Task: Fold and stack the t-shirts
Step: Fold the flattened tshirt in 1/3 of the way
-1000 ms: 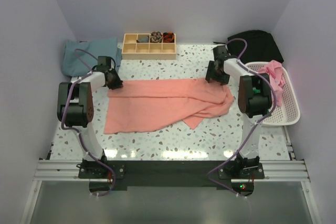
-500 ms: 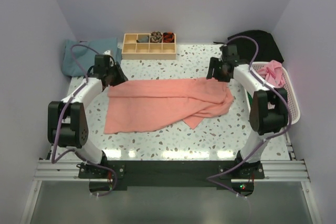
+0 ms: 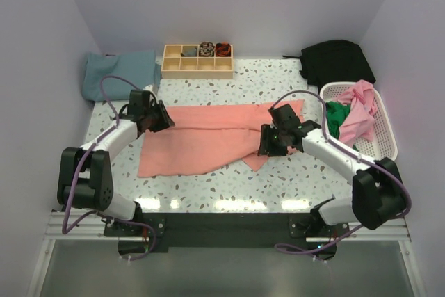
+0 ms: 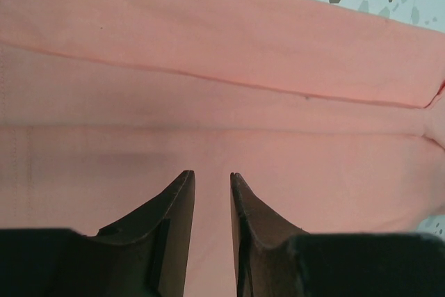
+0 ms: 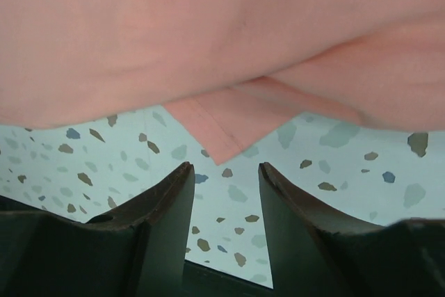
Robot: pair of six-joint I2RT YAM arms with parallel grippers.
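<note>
Right gripper (image 5: 222, 166), fingers apart and empty, has swung in from the far corner to the near hem of the pink t-shirt (image 3: 201, 140) lying mid-table. Left gripper (image 4: 211, 174), barely parted and empty, hovers over its left end. Speckled table (image 3: 229, 182) shows in front.

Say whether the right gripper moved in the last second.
Yes. The right gripper came nearer and leftward, away from the black garment, to the front edge of the pink shirt.

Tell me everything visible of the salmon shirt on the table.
The salmon shirt lies flat on the table: matte cloth folded lengthwise into a long band. Its right end is rumpled, one hemmed corner sticking out. The left gripper is over its far-left corner, the right gripper at the rumpled end.
</note>
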